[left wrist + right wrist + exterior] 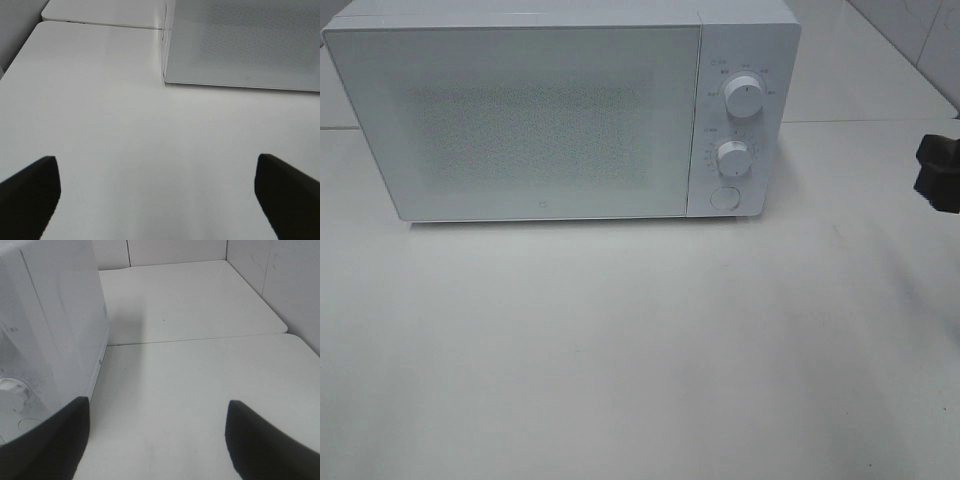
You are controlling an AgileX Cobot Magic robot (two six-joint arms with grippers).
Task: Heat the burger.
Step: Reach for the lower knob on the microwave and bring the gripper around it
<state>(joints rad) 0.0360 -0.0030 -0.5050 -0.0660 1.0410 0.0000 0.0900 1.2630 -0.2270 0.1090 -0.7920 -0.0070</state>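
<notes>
Microwave door hiding whatever is inside.
I'm seeing right gripper cut off at frame edge; dial labels too small.

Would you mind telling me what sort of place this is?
Probably a mock kitchen counter on a robot test bench: a white microwave, door shut, with two dials, stands on a plain white table, with white wall panels behind.

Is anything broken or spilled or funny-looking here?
Nothing is spilled or broken. The microwave stands flat on the white table with its door shut. The only odd thing: no burger shows anywhere, and the door is too cloudy to see inside. The left pincer and the right pincer are open and empty.
</notes>
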